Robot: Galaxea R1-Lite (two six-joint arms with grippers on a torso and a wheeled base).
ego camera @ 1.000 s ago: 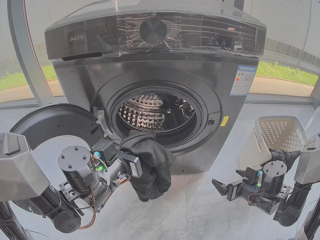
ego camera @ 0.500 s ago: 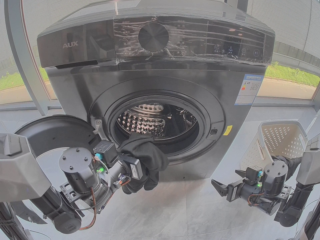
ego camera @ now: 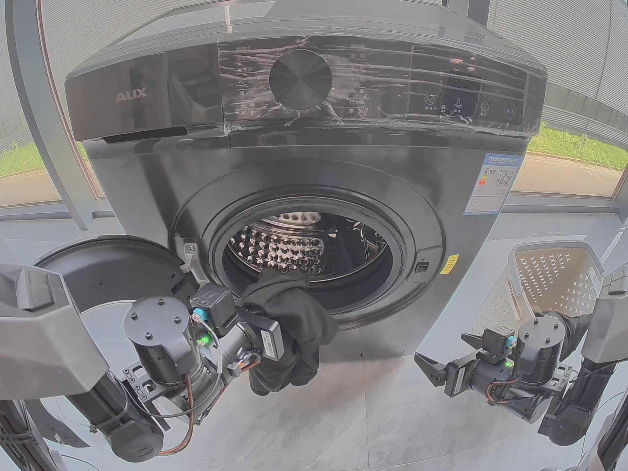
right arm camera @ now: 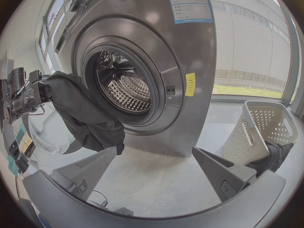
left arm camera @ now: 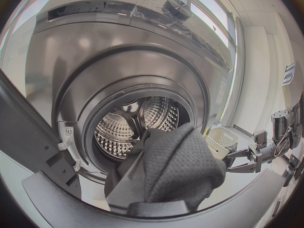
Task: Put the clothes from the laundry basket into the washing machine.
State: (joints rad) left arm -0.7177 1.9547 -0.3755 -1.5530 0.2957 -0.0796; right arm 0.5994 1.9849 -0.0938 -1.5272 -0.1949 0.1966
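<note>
The left tool [ego camera: 281, 340] is clamping a black garment [ego camera: 294, 315], which is hanging in front of the lower rim of the washing machine's [ego camera: 157, 178] open drum [ego camera: 288, 250]. The right tool [ego camera: 428, 367] is hovering, fingers apart, above the floor [ego camera: 366, 420] beside the laundry basket [ego camera: 523, 276], where another dark garment [ego camera: 575, 325] is spilling out.
</note>
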